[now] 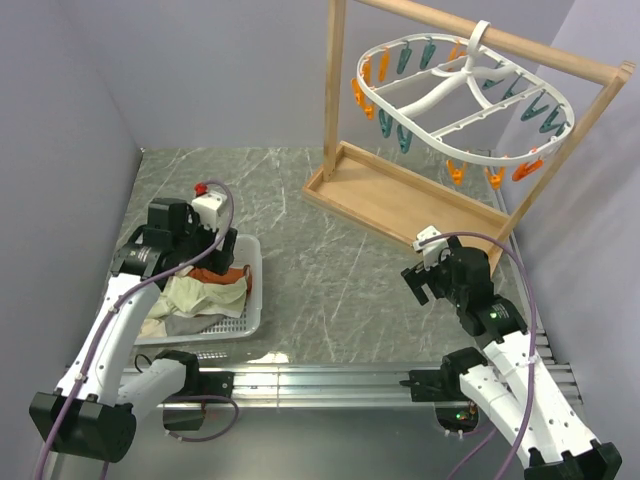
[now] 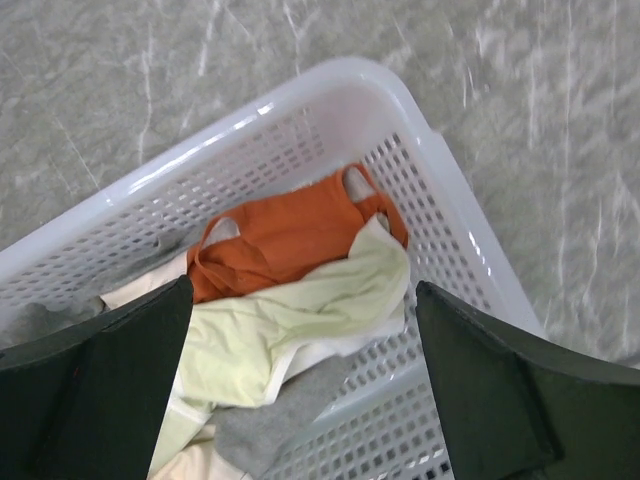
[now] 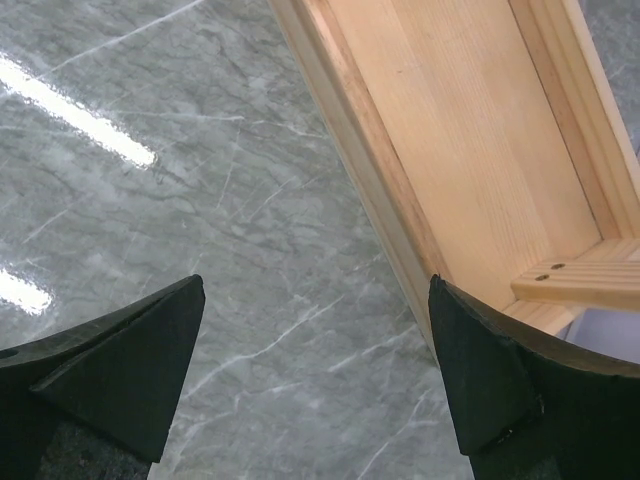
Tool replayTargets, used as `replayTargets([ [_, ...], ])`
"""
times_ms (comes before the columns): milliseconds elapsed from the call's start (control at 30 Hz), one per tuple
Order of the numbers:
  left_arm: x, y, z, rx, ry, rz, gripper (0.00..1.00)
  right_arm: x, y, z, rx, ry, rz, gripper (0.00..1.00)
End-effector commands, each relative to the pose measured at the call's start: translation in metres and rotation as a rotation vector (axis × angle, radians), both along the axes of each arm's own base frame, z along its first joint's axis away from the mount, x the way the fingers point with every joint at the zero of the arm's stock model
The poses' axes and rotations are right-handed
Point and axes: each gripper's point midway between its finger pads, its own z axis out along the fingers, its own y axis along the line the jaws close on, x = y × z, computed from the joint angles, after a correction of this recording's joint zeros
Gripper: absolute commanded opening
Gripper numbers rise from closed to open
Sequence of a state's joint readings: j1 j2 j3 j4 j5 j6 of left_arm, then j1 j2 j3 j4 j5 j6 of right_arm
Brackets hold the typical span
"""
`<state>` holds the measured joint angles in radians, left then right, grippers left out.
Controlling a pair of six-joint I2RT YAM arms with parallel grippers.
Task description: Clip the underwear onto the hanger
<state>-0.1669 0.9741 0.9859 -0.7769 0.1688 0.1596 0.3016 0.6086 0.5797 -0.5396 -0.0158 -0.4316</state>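
Top view, my left gripper [image 1: 216, 258]: low over the white basket [image 1: 252, 300] at the left of the table [image 1: 300, 200]; I cannot tell from this view how far the jaws are spread.
Top view, underwear [image 1: 205, 295]: orange, bunched in the basket with a pale cream-yellow cloth beside it.
Top view, hanger [image 1: 455, 100]: white oval rack hooked on the top bar of the wooden stand [image 1: 400, 200], orange and teal pins hanging from its rim, well apart from the basket.
Top view, my right gripper [image 1: 428, 282]: over bare table, near the front edge of the stand's base.
Left wrist, my left gripper [image 2: 302, 300]: fingers [image 2: 130, 370] spread wide, nothing between them, held above the basket [image 2: 330, 90].
Left wrist, underwear [image 2: 300, 320]: crumpled directly under the gap; a pale cream-yellow cloth [image 2: 270, 425] lies just below it.
Right wrist, my right gripper [image 3: 315, 300]: jaws wide apart and holding nothing.
Right wrist, surroundings: grey marbled table [image 3: 200, 200] under the gap, the stand's wooden base [image 3: 450, 130] running just beside my right-hand finger.
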Motion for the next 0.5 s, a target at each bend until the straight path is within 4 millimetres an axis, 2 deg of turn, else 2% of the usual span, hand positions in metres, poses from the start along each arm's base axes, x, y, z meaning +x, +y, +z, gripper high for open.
replayTargets([
  [0, -0.009, -0.004, 0.01, 0.044, 0.01, -0.125, 0.99, 0.0, 0.001, 0.008, -0.027, -0.028, 0.037, 1.0],
  [100, -0.015, -0.002, 0.003, 0.1, 0.06, -0.206, 0.99, -0.002, 0.001, 0.008, -0.049, -0.02, 0.064, 1.0],
  [133, -0.026, -0.002, -0.004, 0.113, 0.113, -0.248, 0.99, -0.001, 0.001, 0.008, -0.064, -0.015, 0.077, 1.0],
  [367, -0.055, 0.0, -0.025, 0.174, 0.163, -0.418, 0.99, -0.004, 0.007, -0.002, -0.069, 0.047, 0.115, 1.0],
  [467, -0.064, -0.002, -0.044, 0.199, 0.205, -0.474, 0.99, -0.009, 0.01, -0.008, -0.07, 0.123, 0.132, 1.0],
])
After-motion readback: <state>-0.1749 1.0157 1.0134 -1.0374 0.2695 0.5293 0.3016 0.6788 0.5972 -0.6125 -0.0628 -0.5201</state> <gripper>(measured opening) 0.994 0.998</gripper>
